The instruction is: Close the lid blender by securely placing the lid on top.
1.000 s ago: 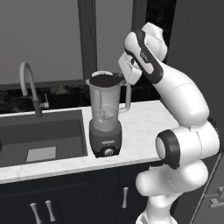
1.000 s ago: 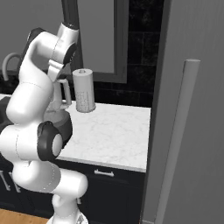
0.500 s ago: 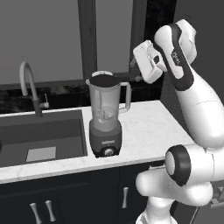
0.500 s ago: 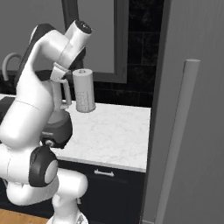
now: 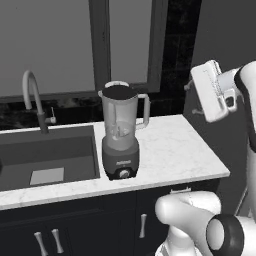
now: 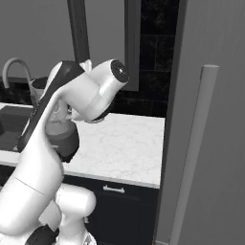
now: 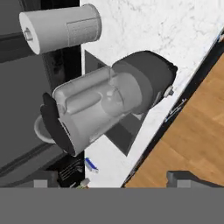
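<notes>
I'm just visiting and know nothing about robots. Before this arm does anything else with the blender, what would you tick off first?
1. Lid on the jar: ok. The black lid sits over the mouth of the blender.
2. Lid pressed fully home: cannot tell. No view shows the seam closely enough.
3. Gripper empty: ok. In the hand view the gripper has its fingertips wide apart with nothing between them.
4. Arm clear of the jar: ok. The hand hangs off to the right of the blender, not touching it.
5. Blender steady: ok. It stands upright on the marble counter, beside the sink.
</notes>
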Robot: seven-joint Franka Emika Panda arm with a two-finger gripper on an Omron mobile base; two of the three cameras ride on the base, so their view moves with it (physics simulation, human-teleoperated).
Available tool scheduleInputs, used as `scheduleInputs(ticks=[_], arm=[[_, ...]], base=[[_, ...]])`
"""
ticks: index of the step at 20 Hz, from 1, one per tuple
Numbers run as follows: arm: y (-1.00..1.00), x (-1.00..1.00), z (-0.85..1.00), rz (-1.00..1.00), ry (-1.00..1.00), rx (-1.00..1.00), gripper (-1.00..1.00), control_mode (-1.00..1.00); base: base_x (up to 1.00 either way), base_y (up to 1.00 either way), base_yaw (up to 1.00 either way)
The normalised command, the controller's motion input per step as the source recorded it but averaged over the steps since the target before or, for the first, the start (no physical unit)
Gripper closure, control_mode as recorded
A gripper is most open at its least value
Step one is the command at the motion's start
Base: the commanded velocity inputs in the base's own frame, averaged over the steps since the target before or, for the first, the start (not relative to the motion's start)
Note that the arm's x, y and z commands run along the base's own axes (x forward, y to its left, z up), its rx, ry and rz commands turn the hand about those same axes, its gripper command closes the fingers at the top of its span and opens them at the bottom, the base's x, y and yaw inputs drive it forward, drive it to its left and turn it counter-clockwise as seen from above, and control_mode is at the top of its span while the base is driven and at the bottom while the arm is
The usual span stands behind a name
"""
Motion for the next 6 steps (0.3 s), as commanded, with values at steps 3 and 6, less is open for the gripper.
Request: scheduleInputs(ticks=[3, 6], arm=[[-0.46, -1.00, -0.18, 0.21, -0.27, 0.00, -1.00, -1.00], [-0.31, -1.00, -0.20, 0.24, -0.35, 0.00, -1.00, -1.00]], base=[[0.00, 0.00, 0.00], [0.00, 0.00, 0.00]])
